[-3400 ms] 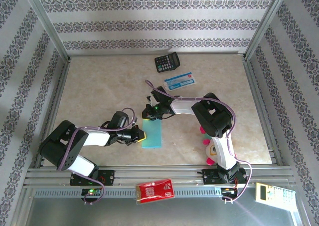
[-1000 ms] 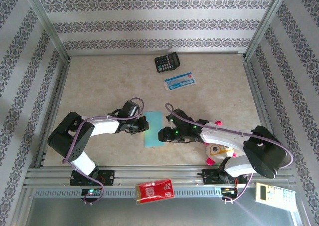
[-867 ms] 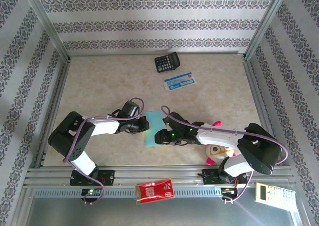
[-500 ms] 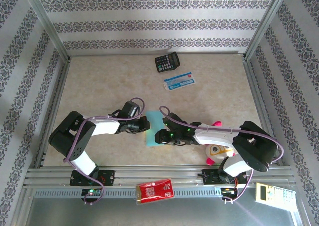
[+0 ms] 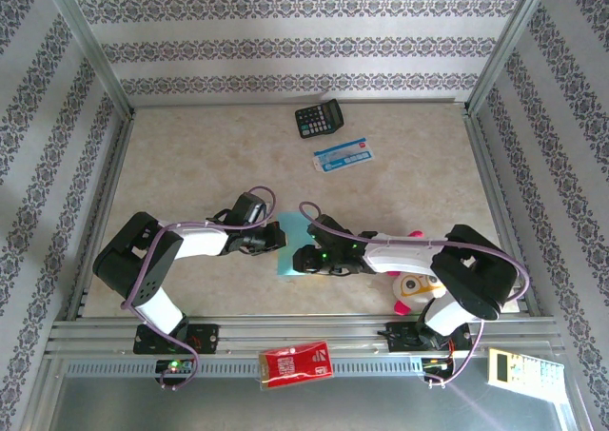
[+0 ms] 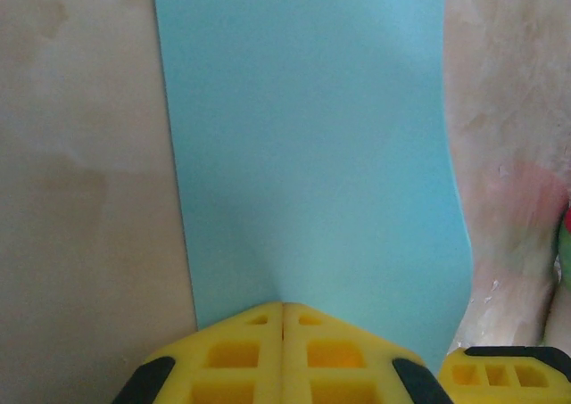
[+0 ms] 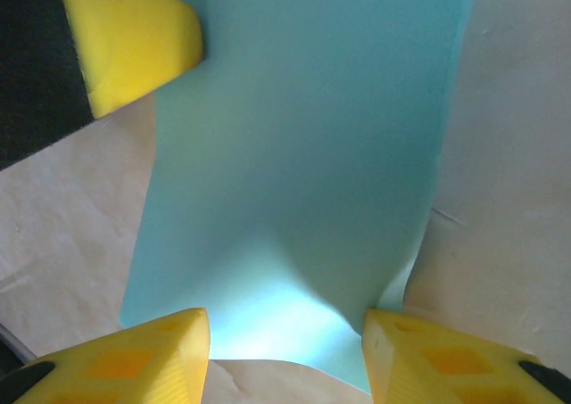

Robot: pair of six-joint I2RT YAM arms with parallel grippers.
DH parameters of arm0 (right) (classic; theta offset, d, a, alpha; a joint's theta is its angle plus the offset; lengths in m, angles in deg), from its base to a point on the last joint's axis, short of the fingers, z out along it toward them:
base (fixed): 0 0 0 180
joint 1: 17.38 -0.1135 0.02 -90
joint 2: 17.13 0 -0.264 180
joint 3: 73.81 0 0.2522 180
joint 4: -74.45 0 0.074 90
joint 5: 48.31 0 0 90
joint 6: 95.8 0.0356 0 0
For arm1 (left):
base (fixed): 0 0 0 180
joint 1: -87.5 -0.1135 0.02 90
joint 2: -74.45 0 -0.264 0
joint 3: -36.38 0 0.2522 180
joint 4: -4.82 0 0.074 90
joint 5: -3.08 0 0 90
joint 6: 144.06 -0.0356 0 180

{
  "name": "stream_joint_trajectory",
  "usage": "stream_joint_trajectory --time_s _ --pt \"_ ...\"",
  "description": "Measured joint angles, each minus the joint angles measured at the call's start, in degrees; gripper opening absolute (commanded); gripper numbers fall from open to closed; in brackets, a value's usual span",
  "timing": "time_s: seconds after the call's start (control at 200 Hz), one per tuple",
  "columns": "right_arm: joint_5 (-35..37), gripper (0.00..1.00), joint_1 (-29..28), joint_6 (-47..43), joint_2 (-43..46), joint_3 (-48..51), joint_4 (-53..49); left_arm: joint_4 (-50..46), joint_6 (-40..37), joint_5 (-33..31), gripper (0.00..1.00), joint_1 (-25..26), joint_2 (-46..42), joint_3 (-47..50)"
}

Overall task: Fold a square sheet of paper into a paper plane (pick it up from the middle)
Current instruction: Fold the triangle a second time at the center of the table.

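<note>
- Front-centre of the table point(image 5: 190, 155): square sheet of paper point(image 5: 295, 227), folded to a narrow strip, long axis running away from the arm bases.
- Left gripper point(image 5: 277, 238) clamped on its left long edge, about mid-length; the paper puckers at the tips.
- Right gripper point(image 5: 302, 260) half spread, straddling the right edge nearer the front, not pinching.
- Next move likely hinges on right closing opposite left.

One turquoise sheet point(image 6: 312, 154), one black calculator point(image 5: 318, 119), one blue-and-white card point(image 5: 343, 155), one plush toy point(image 5: 411, 285), one red packet point(image 5: 296, 364)
</note>
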Motion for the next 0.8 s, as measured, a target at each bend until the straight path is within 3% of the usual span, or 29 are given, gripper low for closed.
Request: stream_joint_trajectory --time_s 0.799 --pt "0.0 0.52 0.02 -1.9 2.03 -0.72 1.33 0.0 -0.02 0.15 0.0 0.0 0.0 0.0"
